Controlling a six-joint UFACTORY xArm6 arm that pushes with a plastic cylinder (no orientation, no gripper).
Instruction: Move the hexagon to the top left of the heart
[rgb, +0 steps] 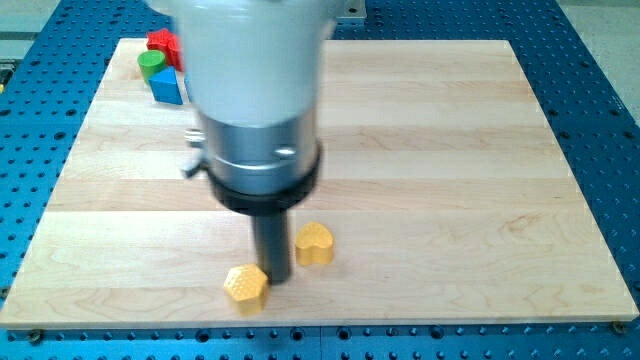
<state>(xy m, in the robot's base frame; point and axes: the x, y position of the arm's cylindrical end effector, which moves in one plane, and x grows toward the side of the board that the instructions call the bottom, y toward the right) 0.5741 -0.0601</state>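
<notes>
A yellow hexagon block (245, 285) lies near the board's bottom edge, left of centre. A yellow heart block (314, 243) lies up and to the right of it. My dark rod comes down between them; my tip (275, 277) rests on the board right beside the hexagon's right side and just left and below the heart. The hexagon is at the heart's lower left. The arm's big white and grey body hides the board above the rod.
In the top left corner stand a red block (163, 43), a green round block (152, 63) and a blue block (168, 86), close together. The wooden board (450, 180) lies on a blue perforated table (600, 80).
</notes>
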